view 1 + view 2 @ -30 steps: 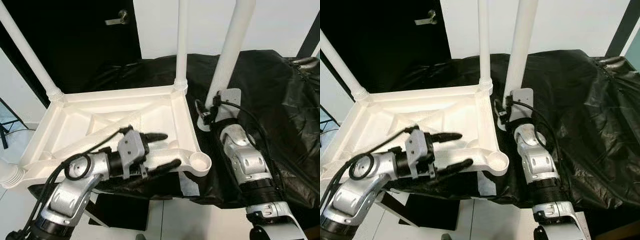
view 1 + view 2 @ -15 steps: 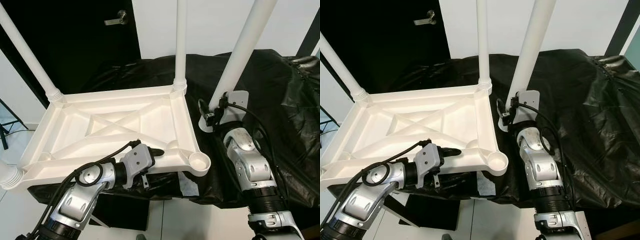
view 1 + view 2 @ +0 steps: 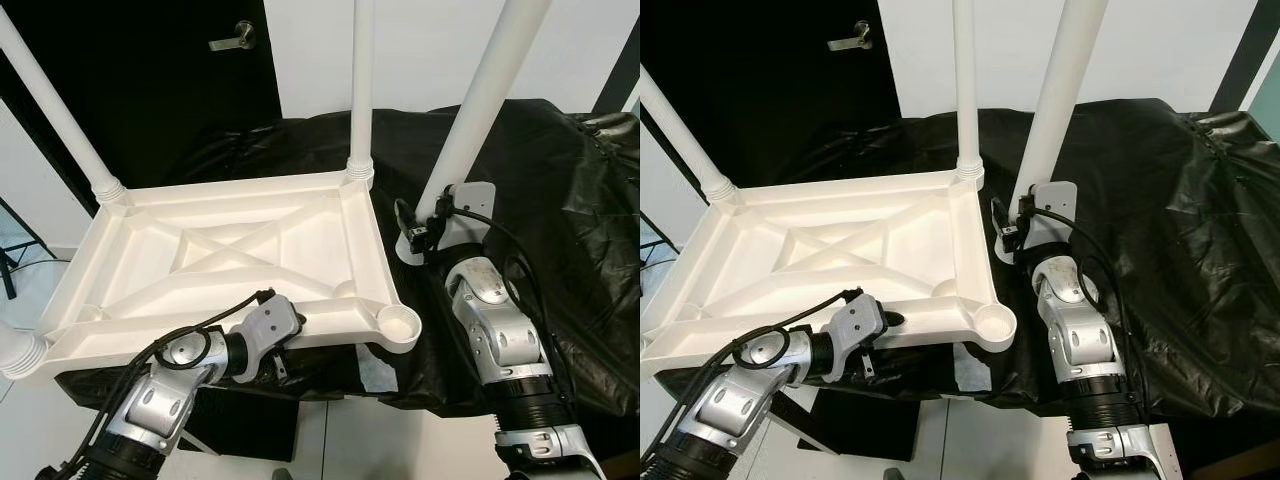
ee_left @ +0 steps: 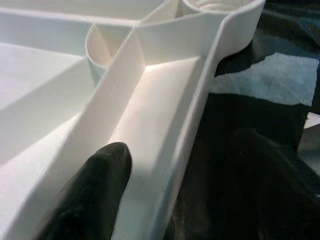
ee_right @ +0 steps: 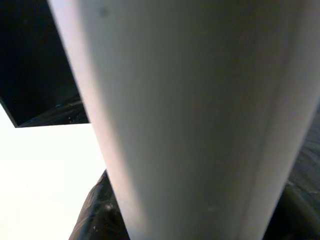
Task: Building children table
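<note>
— What is seen at the 9 o'clock side?

— A white table top (image 3: 230, 250) is laid upside down over a black sheet (image 3: 560, 200), its ribbed underside turned up. One leg (image 3: 55, 110) is fitted at the 10 o'clock corner, and another leg (image 3: 361, 90) is stood upright at the 1 o'clock corner of the top. An empty socket (image 3: 400, 323) is left open at the 5 o'clock corner.

— And the left gripper?

— The left gripper (image 3: 285, 335) is placed at the near edge of the table top, at about 7 o'clock in the head views. In the left wrist view one black finger (image 4: 95, 190) is laid inside the rim channel and the other is kept outside under the rim, so the edge is between the open fingers.

— What is found toward 3 o'clock?

— A loose leg (image 3: 480, 100) is held tilted by the right gripper (image 3: 432, 222), just beside the table top's right side and above the black sheet. The fingers are closed round its lower part; in the right wrist view the white tube (image 5: 200, 120) is seen pressed close to the camera.

— Anything behind?

— A dark door with a lever handle (image 3: 232, 38) is seen at 11 o'clock.
</note>
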